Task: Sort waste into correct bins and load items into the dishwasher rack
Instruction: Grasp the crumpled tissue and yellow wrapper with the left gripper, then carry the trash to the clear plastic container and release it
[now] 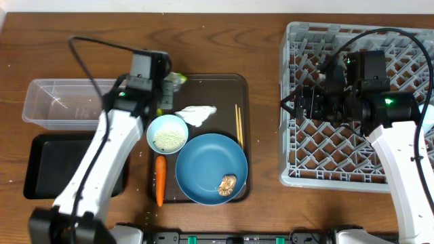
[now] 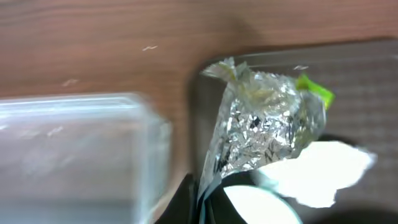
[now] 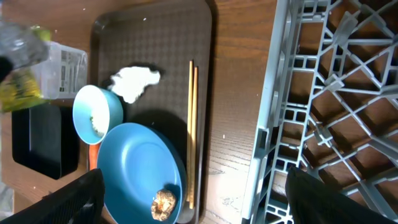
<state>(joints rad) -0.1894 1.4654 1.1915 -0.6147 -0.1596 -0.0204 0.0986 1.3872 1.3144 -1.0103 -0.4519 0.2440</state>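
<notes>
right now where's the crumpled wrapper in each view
overhead: crumpled wrapper at the brown tray's top left corner
left wrist: centre of frame, silvery with a green tip
right wrist: top left edge, blurred
shared landmark: white paper scrap on the tray

Silver crinkled wrapper (image 2: 267, 124), yellow-green at one edge: pinched at its lower end by the closed left gripper (image 2: 204, 193), just right of the clear tub (image 1: 41, 102) at far left. Black tray (image 1: 54, 166): flat, nearer than the tub. White crumpled paper (image 1: 196, 114): centre. Pale-blue bowl (image 1: 157, 125): upright, holding rice (image 1: 169, 139), just beside the blue plate (image 1: 203, 159). Brown scrap (image 1: 228, 183): on the plate's near part. Carrot (image 1: 160, 180): lengthwise, left of the plate. Chopsticks (image 1: 239, 125): parallel, right of the paper. Grey pegged rack (image 1: 319, 159): right.
</notes>
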